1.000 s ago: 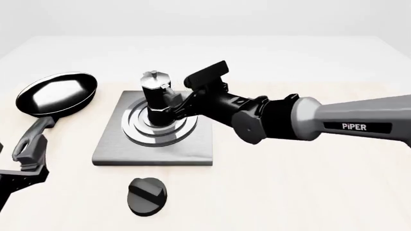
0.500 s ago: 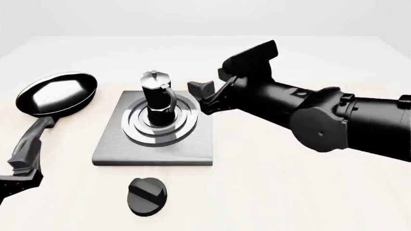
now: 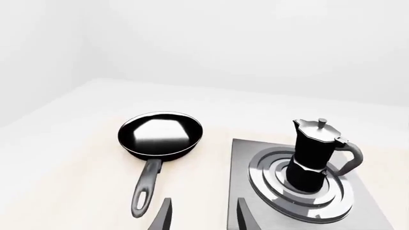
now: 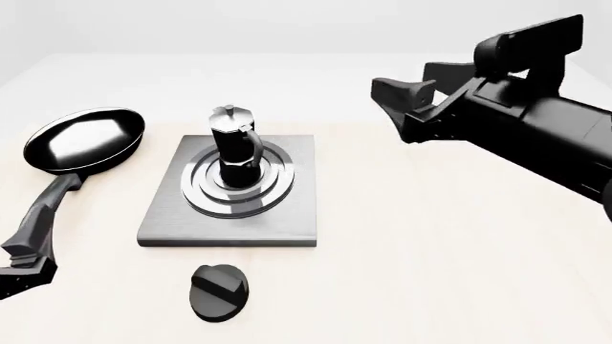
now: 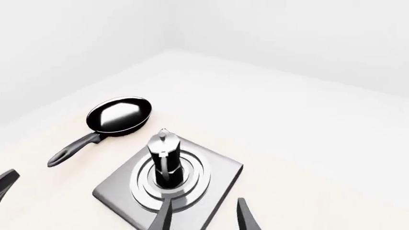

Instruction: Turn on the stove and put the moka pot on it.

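Moka pot (image 4: 234,143) upright on stove (image 4: 163,222); both my fingers spread, empty. Risk: left fingers (image 3: 199,215) reaching for knob (image 4: 219,291) could clip the pan (image 4: 84,140) handle.

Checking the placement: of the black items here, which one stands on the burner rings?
The moka pot, upright on the stove; the frying pan and round knob rest on the table.

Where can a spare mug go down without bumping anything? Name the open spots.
Bare tabletop lies right of the stove, below the raised right gripper, and along the far edge behind the moka pot. Crowded: the near-left, where the frying pan handle, the left gripper and the knob sit close together.
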You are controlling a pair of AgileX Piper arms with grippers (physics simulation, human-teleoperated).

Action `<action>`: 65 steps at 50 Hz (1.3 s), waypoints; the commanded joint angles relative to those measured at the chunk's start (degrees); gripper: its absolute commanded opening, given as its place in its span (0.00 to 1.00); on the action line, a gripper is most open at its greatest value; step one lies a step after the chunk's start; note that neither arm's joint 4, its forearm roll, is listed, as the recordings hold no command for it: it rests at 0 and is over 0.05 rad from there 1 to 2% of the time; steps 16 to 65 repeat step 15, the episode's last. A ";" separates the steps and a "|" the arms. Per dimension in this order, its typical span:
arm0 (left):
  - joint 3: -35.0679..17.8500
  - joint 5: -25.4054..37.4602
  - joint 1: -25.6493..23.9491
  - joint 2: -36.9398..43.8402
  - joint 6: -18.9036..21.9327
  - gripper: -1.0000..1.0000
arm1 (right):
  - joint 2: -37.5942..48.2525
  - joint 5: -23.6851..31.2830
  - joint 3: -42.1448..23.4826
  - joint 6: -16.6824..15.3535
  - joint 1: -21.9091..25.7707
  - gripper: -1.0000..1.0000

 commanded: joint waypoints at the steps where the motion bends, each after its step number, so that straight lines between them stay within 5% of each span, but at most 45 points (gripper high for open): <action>1: 0.00 0.38 -0.13 -0.32 0.09 1.00 | -9.80 3.92 5.15 1.34 -5.14 1.00; 15: -0.02 1.08 -0.09 -1.29 0.20 1.00 | -19.73 9.12 12.54 2.47 -11.57 1.00; 65: -0.02 1.08 -0.09 -1.29 0.20 1.00 | -19.73 9.12 12.54 2.47 -11.57 1.00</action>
